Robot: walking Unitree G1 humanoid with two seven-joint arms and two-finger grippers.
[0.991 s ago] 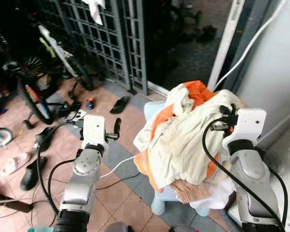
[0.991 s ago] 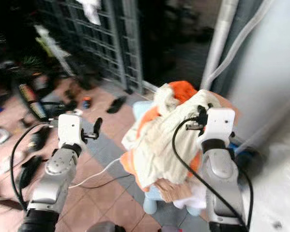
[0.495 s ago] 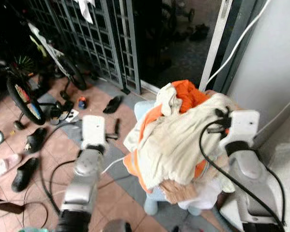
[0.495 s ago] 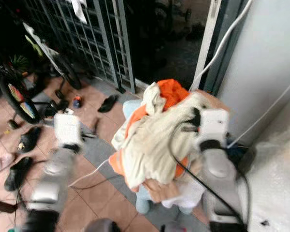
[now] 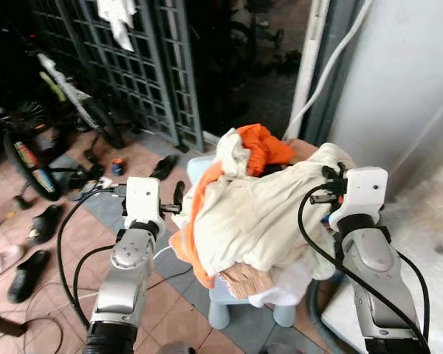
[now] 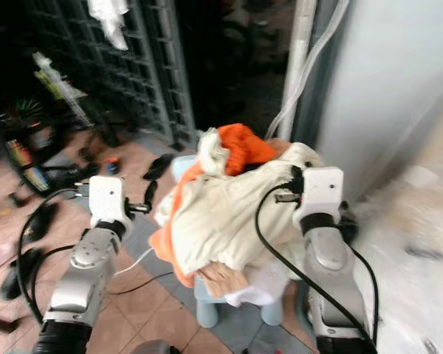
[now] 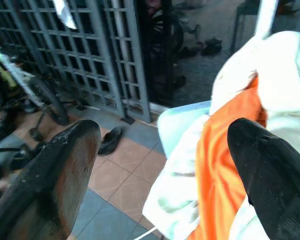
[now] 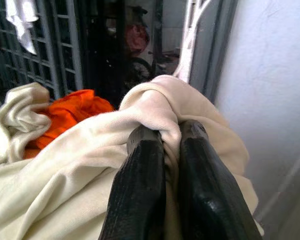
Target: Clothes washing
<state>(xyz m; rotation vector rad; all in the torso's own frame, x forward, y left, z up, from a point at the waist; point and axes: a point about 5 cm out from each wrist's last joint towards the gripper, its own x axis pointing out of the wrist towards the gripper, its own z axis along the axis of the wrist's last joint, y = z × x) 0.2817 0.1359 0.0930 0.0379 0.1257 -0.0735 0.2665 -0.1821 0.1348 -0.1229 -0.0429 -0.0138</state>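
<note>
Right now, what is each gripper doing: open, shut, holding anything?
Left gripper: open, holding nothing, beside the clothes pile.
Right gripper: shut on a fold of the cream cloth at the top of the pile.

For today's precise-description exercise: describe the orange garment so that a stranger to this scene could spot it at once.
Find the pale blue stool beside the grey wall, heaped with laundry. The orange garment crowns that pile and also spills down its left side. It is the one bright thing there: the cream cloth pinched by the right claw is pale.
</note>
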